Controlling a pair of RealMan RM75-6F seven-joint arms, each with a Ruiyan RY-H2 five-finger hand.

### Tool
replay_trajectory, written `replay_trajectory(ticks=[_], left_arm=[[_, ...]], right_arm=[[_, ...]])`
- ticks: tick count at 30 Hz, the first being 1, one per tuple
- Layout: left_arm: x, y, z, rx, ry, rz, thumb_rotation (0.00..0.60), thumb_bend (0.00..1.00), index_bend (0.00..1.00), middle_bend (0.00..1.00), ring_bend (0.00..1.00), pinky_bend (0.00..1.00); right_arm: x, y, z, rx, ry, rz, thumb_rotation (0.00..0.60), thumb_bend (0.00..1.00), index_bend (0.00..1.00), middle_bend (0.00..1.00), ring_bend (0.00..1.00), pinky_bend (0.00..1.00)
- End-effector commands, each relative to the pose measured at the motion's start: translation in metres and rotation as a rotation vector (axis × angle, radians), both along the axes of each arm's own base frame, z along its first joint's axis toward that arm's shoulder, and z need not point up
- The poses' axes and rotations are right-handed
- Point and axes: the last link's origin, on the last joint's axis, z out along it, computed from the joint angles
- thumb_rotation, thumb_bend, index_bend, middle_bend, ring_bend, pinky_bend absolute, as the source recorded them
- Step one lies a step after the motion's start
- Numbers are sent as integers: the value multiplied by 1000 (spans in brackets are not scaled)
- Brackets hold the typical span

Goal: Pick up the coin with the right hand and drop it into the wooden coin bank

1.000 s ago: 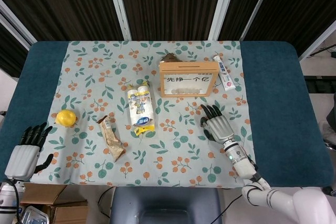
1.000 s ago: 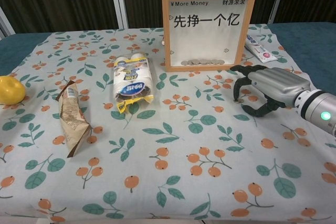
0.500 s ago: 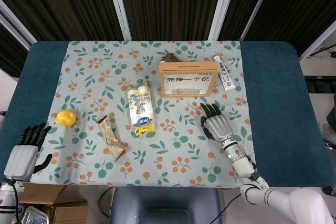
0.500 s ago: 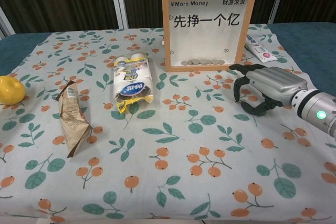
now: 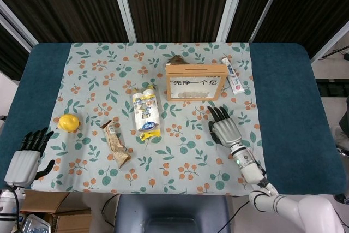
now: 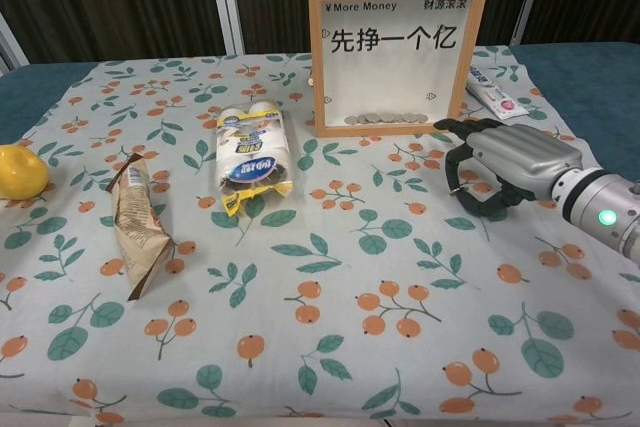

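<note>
— So where's the right hand [image 6: 505, 162] at the moment?

— Low over the flowered cloth [image 5: 98, 75], just in front of the wooden coin bank [image 6: 397, 52] and a little to its right. Its fingers [image 6: 462, 127] are curled downward with the thumb bent under, tips close to the cloth. I can't tell whether anything is pinched in there.

— And the coin?

— I can't pick out a loose one on the cloth. All I see is a row of coins [image 6: 386, 118] lying along the bottom behind the bank's window.

— The other hand?

— The left hand [image 5: 26, 156] sits at the near left edge of the table [image 5: 283, 96], fingers apart, holding nothing. A lemon [image 5: 68, 122] lies near it, then a brown snack packet [image 5: 116, 144], then a pack of rolled bags [image 5: 145, 111]. A toothpaste tube [image 5: 232, 76] lies just right of the bank.
</note>
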Motion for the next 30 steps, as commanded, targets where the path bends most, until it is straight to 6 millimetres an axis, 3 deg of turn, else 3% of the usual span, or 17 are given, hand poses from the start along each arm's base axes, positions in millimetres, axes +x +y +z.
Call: replay_trajectory(ticks=[1,13,30], left_arm=[[0,1,0,0,1,1,600,357,0,0,0,0],[-1,3,1,-1,-3,3,600,357,0,0,0,0],[-2,1,0,-4,-1,5,600,357,0,0,0,0]], right_arm=[[1,-1,-1,-1,2,3,600,612,649,52,0,0],[1,-2,-1,-2,-2,8,600,612,552,52,0,0],[2,-2,1,-17,-13,21,600,612,603,52,0,0]])
